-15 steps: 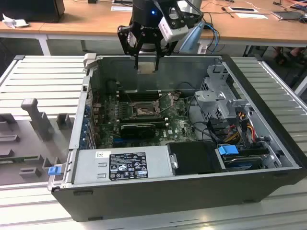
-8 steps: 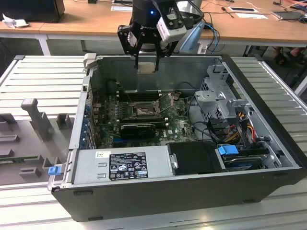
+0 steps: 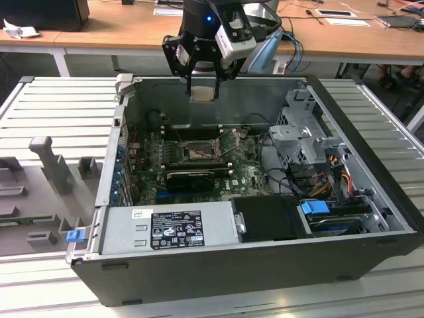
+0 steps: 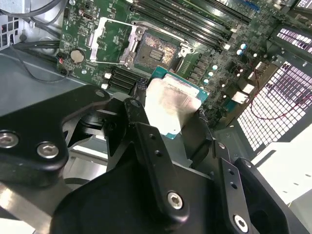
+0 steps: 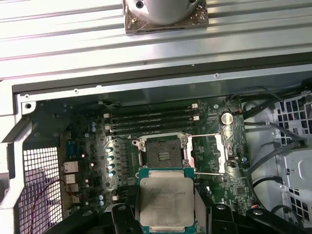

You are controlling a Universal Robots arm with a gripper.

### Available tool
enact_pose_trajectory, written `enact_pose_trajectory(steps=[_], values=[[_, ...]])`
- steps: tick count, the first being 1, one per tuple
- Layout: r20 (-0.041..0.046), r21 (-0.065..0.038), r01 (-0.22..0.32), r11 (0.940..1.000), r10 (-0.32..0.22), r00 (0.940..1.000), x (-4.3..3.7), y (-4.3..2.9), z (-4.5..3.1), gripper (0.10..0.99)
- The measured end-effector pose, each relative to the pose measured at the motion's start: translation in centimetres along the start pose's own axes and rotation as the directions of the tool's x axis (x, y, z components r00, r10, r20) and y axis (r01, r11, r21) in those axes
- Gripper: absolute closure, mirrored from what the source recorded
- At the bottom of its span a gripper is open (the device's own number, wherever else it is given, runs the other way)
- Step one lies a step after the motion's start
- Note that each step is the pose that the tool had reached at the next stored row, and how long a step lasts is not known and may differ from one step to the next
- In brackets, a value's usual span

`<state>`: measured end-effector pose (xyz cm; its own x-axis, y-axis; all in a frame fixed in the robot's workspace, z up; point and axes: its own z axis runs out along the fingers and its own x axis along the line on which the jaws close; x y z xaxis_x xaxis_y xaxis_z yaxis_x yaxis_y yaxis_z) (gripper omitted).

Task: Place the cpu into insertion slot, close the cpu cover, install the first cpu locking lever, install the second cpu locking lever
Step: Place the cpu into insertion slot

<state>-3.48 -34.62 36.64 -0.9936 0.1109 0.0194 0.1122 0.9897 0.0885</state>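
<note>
The robot arm's gripper (image 3: 202,97) is clamping the cpu (image 5: 165,201) between its black fingers (image 4: 146,141), pressing on two opposite edges of the chip. The pale metal face is showing in both wrist views, with the green edge of the chip peeking out around it. In the exterior view the chip is hanging level at about the height of the computer case's (image 3: 265,271) upper rim, well above the green motherboard (image 3: 248,177) and touching nothing but the gripper.

Beyond the chip, the insertion slot (image 5: 163,156) is lying bare on the board, its dark square of contacts uncovered inside the silvery rim. In the first wrist view the chip is sitting just short of the slot and roughly in line with it, apart from it.

Beside the slot, the cpu cover (image 5: 225,155) is standing swung open on its hinge, clear of the socket, with green board showing through its cut-out centre.

Past the slot, the long black memory slots (image 5: 151,122) are running in parallel rows. Behind them the case's grey inner wall is rising, and beyond it the ribbed metal table (image 5: 146,48) is stretching away.
</note>
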Motion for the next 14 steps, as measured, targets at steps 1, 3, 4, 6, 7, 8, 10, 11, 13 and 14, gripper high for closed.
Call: enact_pose_trajectory(steps=[1,3,4,6,7,8,10,11,13,14], values=[[0.0001,0.0,-0.001,1.0,0.001,1.0,0.0,0.0,0.0,0.549],[0.0006,0.0,-0.007,1.0,0.007,1.0,0.0,0.0,0.01,0.549],[0.0009,0.0,-0.01,0.9999,0.01,0.9999,0.0,0.0,0.01,0.549],[0.0017,0.0,-0.019,0.9998,0.019,0.9998,0.0,0.0,0.02,0.549],[0.002,0.0,-0.022,0.9998,0.022,0.9998,0.0,0.0,0.02,0.549],[0.0023,0.0,-0.025,0.9997,0.025,0.9997,0.0,0.0,0.02,0.549],[0.0029,0.0,-0.032,0.9995,0.032,0.9995,0.0,0.0,0.02,0.549],[0.0032,-0.001,-0.035,0.9994,0.035,0.9994,0.0,0.0,0.03,0.549],[0.0039,-0.001,-0.043,0.9991,0.043,0.9991,0.0,0.0,0.03,0.549],[0.0041,-0.001,-0.046,0.999,0.046,0.9989,0.0,0.0,0.03,0.549]])
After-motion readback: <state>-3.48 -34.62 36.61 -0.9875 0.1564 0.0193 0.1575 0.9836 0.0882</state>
